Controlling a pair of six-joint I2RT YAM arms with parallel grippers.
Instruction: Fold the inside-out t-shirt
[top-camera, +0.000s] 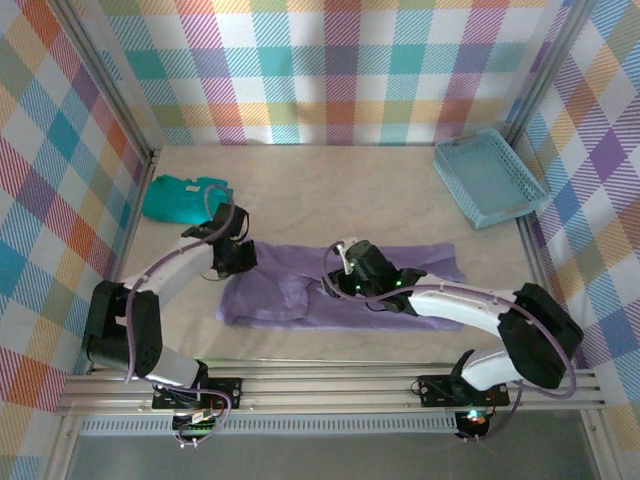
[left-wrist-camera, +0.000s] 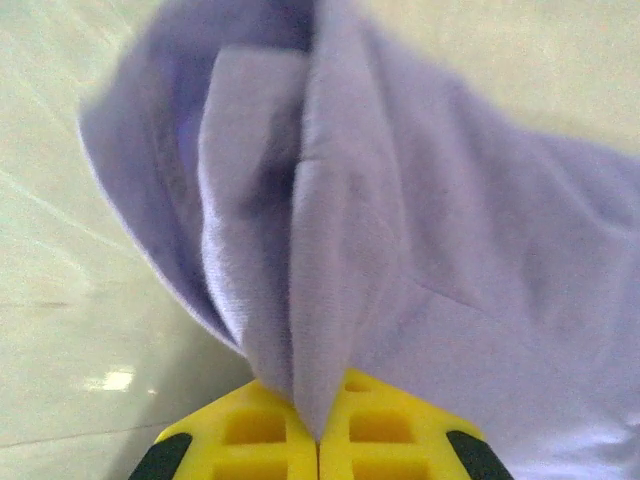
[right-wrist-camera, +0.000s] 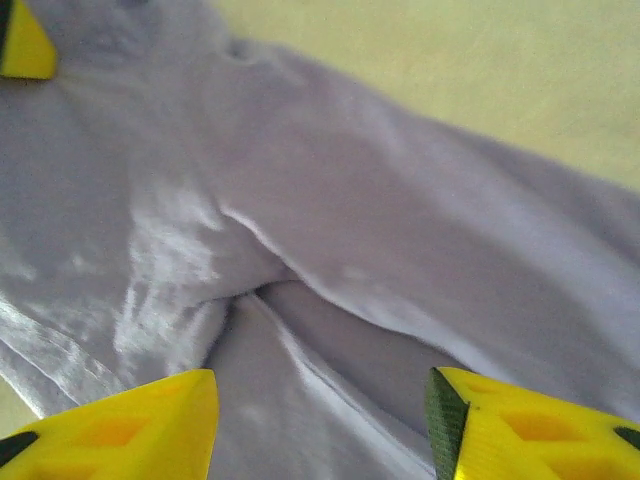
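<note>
Inside-out t-shirt (top-camera: 280, 295): lavender, spread crosswise on the counter (top-camera: 330, 190) in front of both arm bases, long axis running left to right. Its left part looks doubled over. I see a crease line across the middle of the cloth.

Left claw (top-camera: 233, 257): sits at the far-left corner of the shirt. On the left wrist camera the claw (left-wrist-camera: 318, 432) has its yellow fingers (left-wrist-camera: 250, 428) pressed together, and a pinched ridge of lavender fabric (left-wrist-camera: 420, 230) rises straight out from between them. I read that as clamped on the shirt's edge. The cloth fans up and away from the grip, and bare counter (left-wrist-camera: 80, 330) shows to its left.

Right claw (top-camera: 338, 272): over the middle of the shirt, near its far edge. On the right wrist camera the claw (right-wrist-camera: 320, 420) has its two yellow fingers (right-wrist-camera: 130, 425) standing well apart, with wrinkled fabric (right-wrist-camera: 350, 220) and a fold seam lying between them. Nothing is gripped. I cannot tell whether the tips touch the cloth.

Other items: a teal-green folded garment (top-camera: 185, 197) at the far left of the counter, just beyond the left claw and apart from the shirt. A light blue tray (top-camera: 490, 180) lies in the far right corner.
</note>
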